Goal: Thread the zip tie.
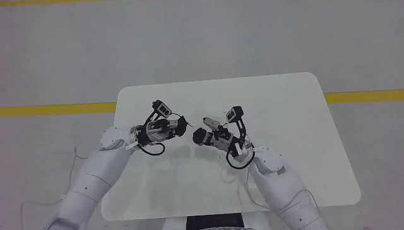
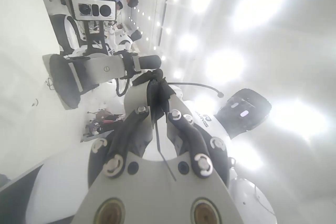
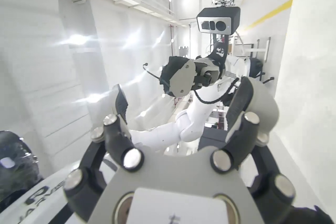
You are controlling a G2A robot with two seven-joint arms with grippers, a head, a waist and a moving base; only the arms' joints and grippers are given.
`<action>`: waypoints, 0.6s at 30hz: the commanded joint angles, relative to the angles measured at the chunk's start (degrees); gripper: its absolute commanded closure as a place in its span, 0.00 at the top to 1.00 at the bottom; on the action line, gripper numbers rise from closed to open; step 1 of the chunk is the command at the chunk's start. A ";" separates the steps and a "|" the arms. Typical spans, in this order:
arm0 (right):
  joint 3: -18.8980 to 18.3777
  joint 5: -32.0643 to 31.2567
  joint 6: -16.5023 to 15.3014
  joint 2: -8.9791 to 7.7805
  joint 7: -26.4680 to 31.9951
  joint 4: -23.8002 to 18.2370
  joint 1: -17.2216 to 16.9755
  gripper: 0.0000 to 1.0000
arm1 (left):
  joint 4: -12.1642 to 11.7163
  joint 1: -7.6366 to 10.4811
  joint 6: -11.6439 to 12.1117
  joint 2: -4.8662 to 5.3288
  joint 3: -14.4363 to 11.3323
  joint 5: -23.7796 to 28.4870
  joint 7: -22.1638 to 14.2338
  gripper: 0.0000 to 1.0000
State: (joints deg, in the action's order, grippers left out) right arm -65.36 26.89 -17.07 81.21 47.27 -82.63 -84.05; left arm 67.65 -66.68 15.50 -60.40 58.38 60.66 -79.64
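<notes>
My left gripper (image 2: 156,88) pinches the black zip tie (image 2: 158,134), loose end arcing out; right gripper (image 3: 182,90) wide, empty, facing it close by. I'd hold left steady and catch that end near its tip.

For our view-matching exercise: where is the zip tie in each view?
Top view: the zip tie is a thin strand at the left gripper tip.
Left wrist view: zip tie pinched in that gripper, trailing toward the camera.
Right wrist view: its curved end poking from the gripper, mid-picture.
Shared landmark: the left gripper.
</notes>
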 commanded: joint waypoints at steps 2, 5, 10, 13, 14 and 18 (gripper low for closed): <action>-0.02 -0.07 -0.05 -0.01 -0.03 -0.03 -0.02 1.00 | -0.01 -0.02 -0.03 -0.01 0.04 -0.05 0.00 0.00; -0.02 -0.07 -0.05 -0.01 -0.03 -0.03 -0.02 1.00 | -0.01 -0.02 -0.03 -0.01 0.04 -0.05 0.00 0.00; 0.05 4.92 2.49 -0.13 1.51 -0.16 -0.16 1.00 | -0.25 -0.44 -0.63 -0.16 0.38 0.73 1.94 0.00; -0.26 8.14 3.87 -0.34 4.37 0.51 0.11 1.00 | -1.82 -0.31 -0.62 -0.22 0.69 1.36 0.54 0.00; -0.25 8.99 4.33 -0.38 5.10 0.73 0.24 1.00 | -2.28 -0.20 -0.49 -0.26 0.69 1.35 0.29 0.00; 0.15 12.44 6.92 -0.49 8.05 1.92 1.11 1.00 | -3.61 0.12 0.72 -0.59 0.53 1.85 0.00 0.00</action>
State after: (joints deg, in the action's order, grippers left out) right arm -65.32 38.62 -10.81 80.74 54.69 -81.01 -83.22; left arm 64.17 -66.63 15.95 -60.90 59.04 62.43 -79.59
